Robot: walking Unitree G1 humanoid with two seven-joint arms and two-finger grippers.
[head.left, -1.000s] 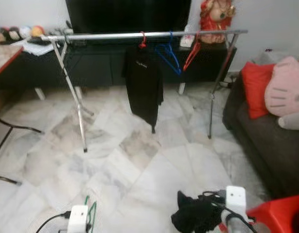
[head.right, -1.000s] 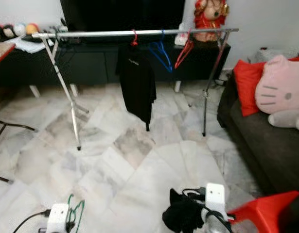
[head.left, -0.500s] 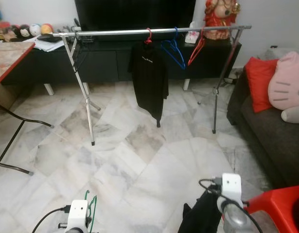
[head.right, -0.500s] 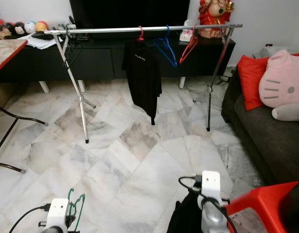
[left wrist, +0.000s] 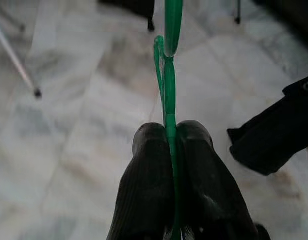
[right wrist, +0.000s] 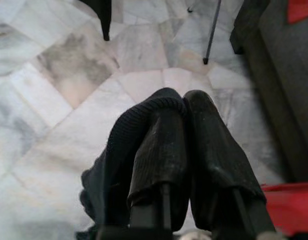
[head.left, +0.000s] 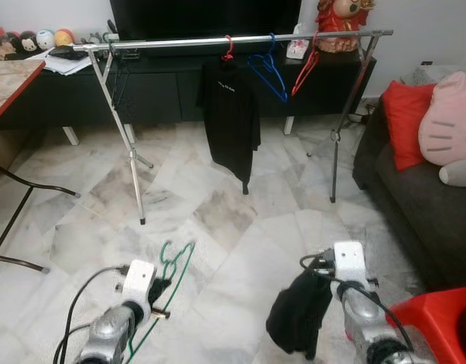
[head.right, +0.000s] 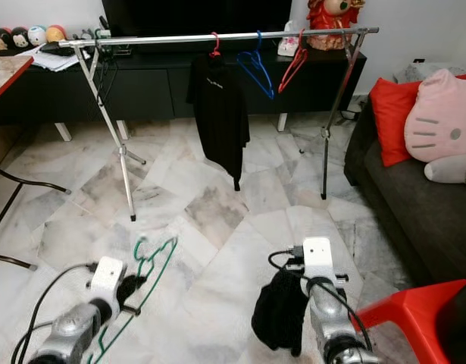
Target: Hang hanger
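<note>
Marble floor [head.left: 217, 227], left tool [left wrist: 169, 131] pinching green hanger [left wrist: 168, 75]

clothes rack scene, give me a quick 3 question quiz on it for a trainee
1. True or false: the left gripper is shut on the green hanger.
2. What does the right gripper hold: A a red cushion, B a black garment, C a blue hanger?
3. How many hangers are on the rack rail?

Key: 1 true. 2 B. 3 four: one red with a black shirt, one blue, one red and bare, one dark.
</note>
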